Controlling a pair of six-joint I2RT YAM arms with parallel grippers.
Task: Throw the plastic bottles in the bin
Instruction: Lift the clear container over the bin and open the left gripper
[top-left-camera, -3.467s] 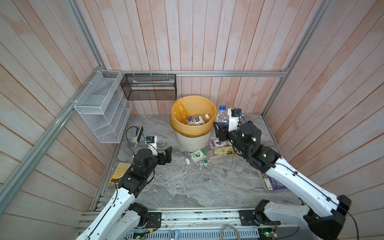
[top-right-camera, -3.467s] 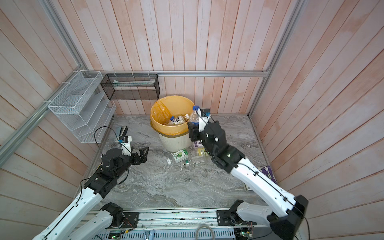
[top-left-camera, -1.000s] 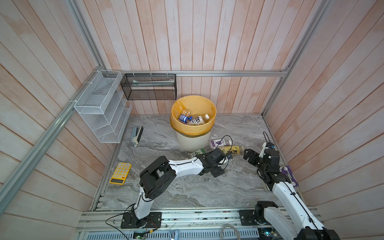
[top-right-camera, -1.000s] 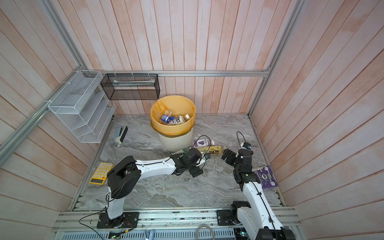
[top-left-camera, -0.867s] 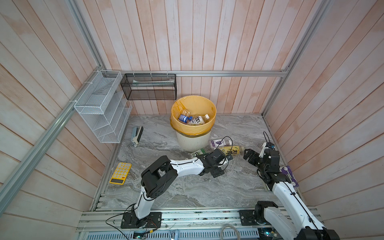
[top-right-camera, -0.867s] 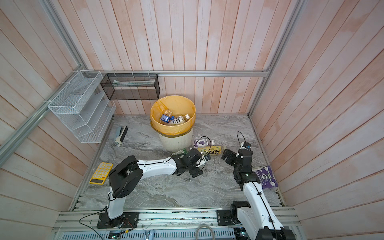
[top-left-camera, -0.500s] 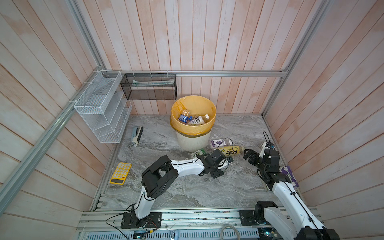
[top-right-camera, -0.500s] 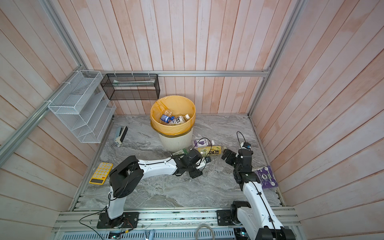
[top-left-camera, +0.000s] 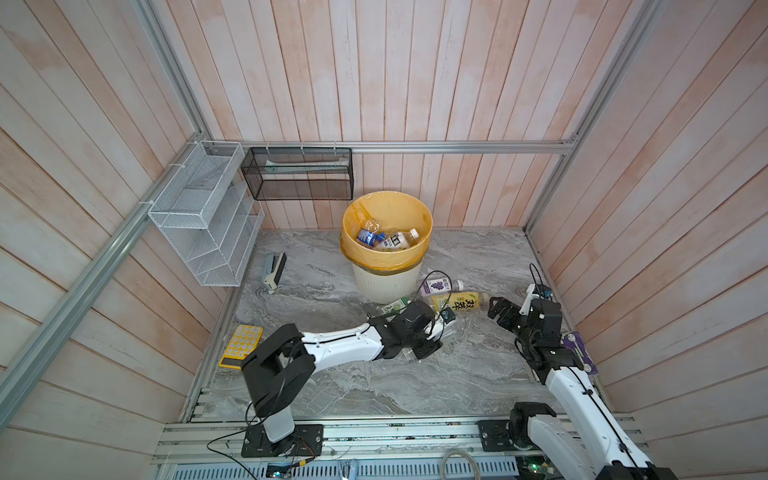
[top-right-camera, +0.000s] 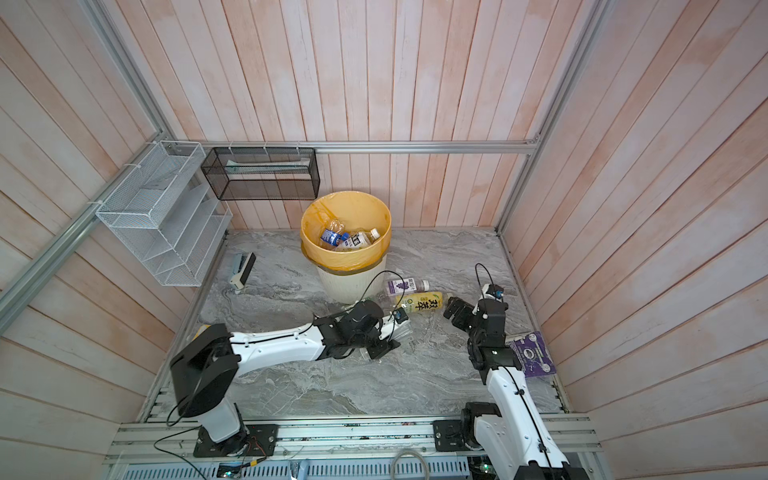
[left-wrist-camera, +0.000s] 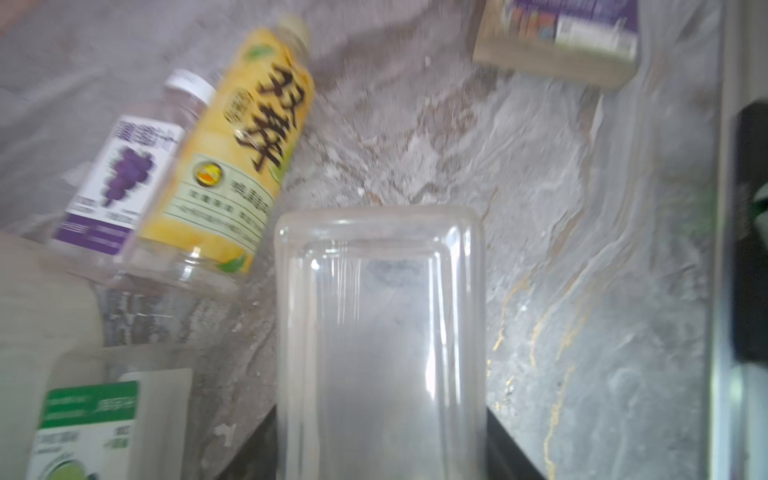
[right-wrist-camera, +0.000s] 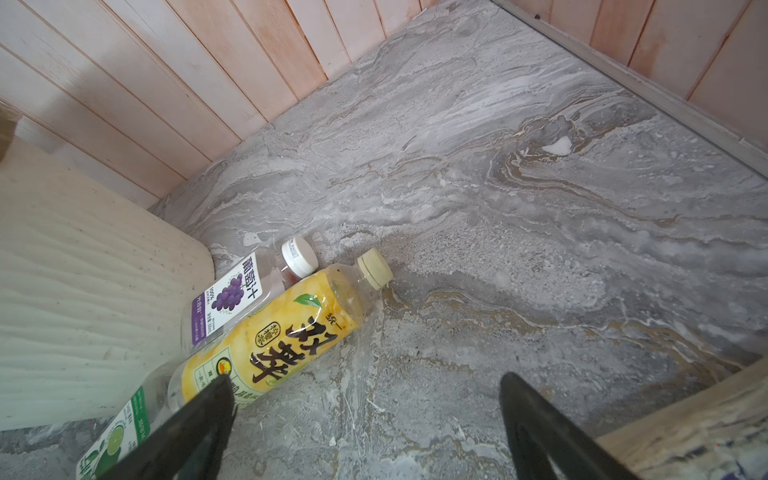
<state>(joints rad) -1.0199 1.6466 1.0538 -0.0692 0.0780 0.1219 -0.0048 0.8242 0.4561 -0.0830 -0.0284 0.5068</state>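
The clear bottle (left-wrist-camera: 380, 311) is bare of any label, squarish and see-through. It is held on its side just above the grey marbled tabletop (left-wrist-camera: 561, 249), in front of the bin (top-left-camera: 386, 282). The left pincer (left-wrist-camera: 380, 419) is clamped on it, with a black finger against each flank. A yellow-labelled bottle (left-wrist-camera: 245, 137), a purple grape-labelled bottle (left-wrist-camera: 120, 178) and a green-labelled bottle (left-wrist-camera: 91, 415) lie just beside it. The right pincer (right-wrist-camera: 361, 395) gapes wide and empty near the yellow-labelled bottle.

A robot-lab test cell: plank walls (top-left-camera: 374, 83), aluminium frame (top-left-camera: 457, 147), bolted arm bases (top-left-camera: 282, 441).
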